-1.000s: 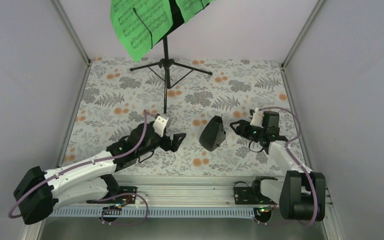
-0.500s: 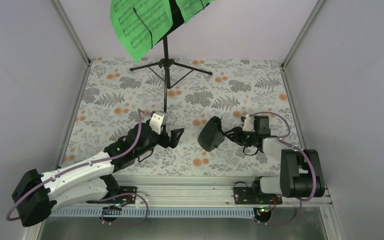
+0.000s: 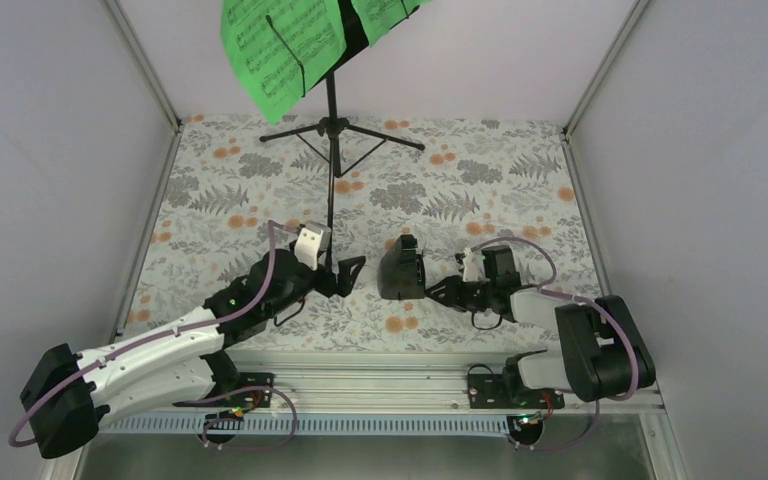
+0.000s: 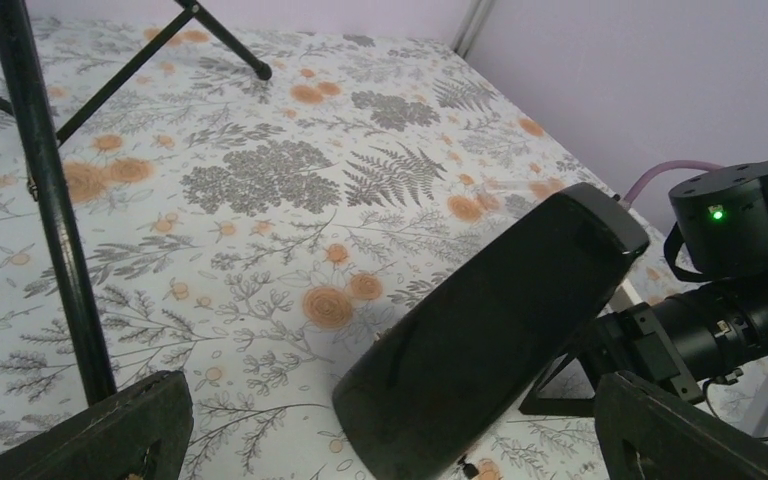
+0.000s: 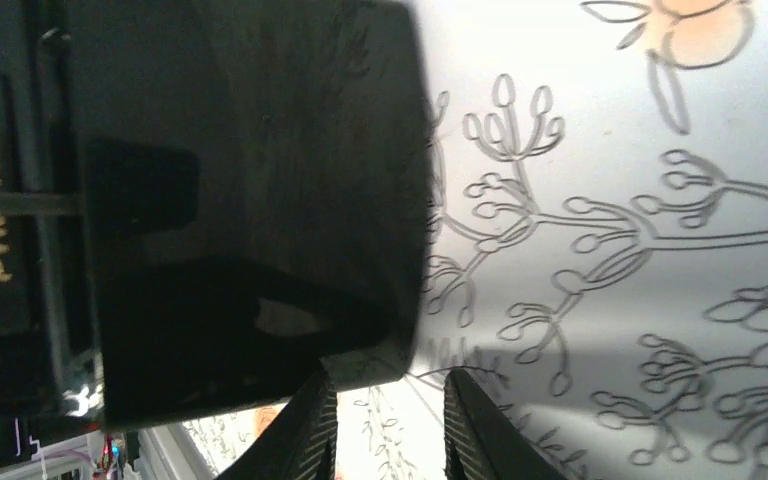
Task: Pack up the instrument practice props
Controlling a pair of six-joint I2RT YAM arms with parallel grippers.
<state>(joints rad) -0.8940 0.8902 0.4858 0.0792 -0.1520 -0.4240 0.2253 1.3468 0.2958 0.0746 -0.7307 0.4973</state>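
The black tripod music stand [image 3: 332,150] stands at the back, with bright green music sheets [image 3: 280,50] on its desk. The dark pyramid-shaped metronome [image 3: 400,268] sits mid-table between my two grippers. In the left wrist view the metronome [image 4: 490,340] is tilted, its narrow top toward the right arm. My left gripper [image 3: 350,272] is wide open just left of it, beside the stand's pole [image 4: 45,190]; its fingers [image 4: 120,435] hold nothing. My right gripper [image 3: 442,290] is open against the metronome's right side. In the right wrist view the metronome [image 5: 260,200] looms just above the fingertips [image 5: 310,430].
A floral patterned mat [image 3: 520,180] covers the table. Grey walls [image 3: 60,150] close in the left, right and back. The stand's tripod legs [image 3: 380,135] spread across the back middle. An aluminium rail [image 3: 380,375] runs along the near edge.
My right gripper has swung left and pushed the metronome leftward toward the left gripper, turning it. My left gripper has barely moved beside the stand's pole.
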